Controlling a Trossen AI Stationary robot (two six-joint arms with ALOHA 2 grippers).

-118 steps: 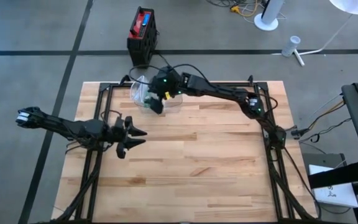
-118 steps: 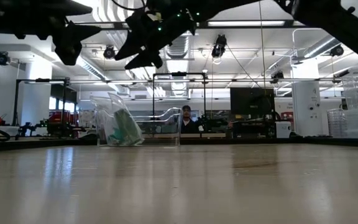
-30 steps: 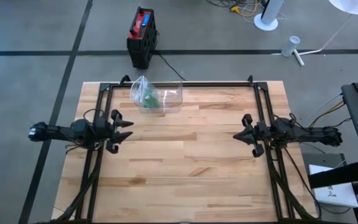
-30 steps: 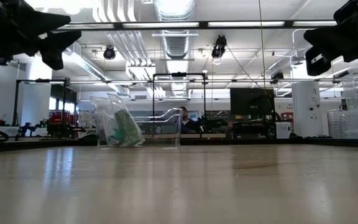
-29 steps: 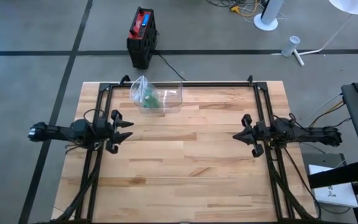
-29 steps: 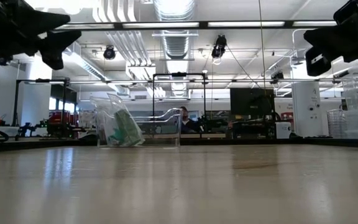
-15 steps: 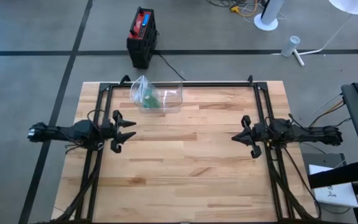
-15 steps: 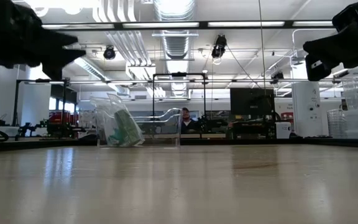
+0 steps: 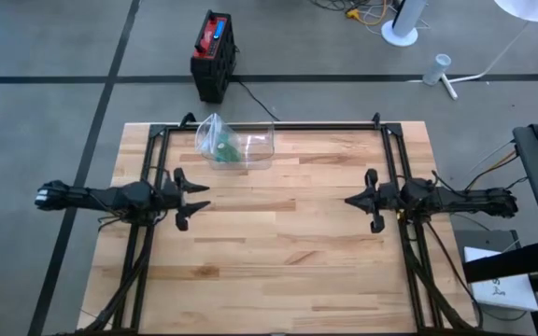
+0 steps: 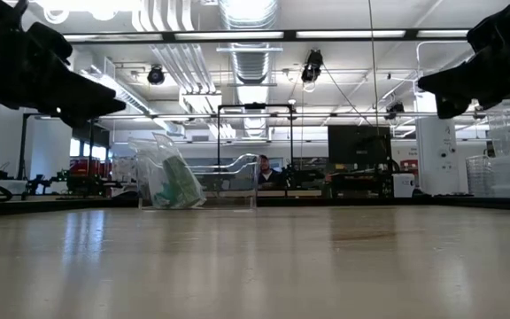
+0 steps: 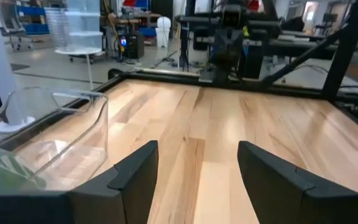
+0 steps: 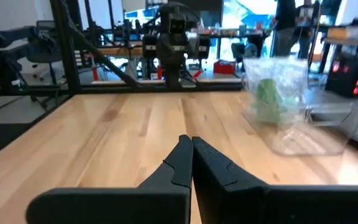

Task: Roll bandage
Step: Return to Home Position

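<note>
The green bandage (image 12: pixel 267 93) shows as a pale green roll, upright and slightly blurred behind the creased clear plastic of the zip bag (image 12: pixel 277 78) that holds it. The bag stands in the transparent bin (image 9: pixel 256 149), at the bin's end nearer the left arm, and its crumpled top rises above the bin's rim. The bin sits on the wooden counter (image 9: pixel 278 252) close to its far edge, on the left arm's half. From counter height the bag (image 10: pixel 166 175) looks bulky and cloudy, with the green mass low inside it, and the bin's clear wall (image 10: pixel 235 182) stretches beside it. The left claw (image 9: pixel 191 198) hangs above the counter's left side, well apart from the bin, with its two fingers (image 11: pixel 135 180) partly open and nothing between them. The right claw (image 9: pixel 351 200) hangs above the counter's right side, facing the left one across bare wood, and its fingers (image 12: pixel 182 163) are pressed together tip to tip with nothing in them. A red and black box (image 9: pixel 214 54) stands on the floor beyond the counter's far edge.
</note>
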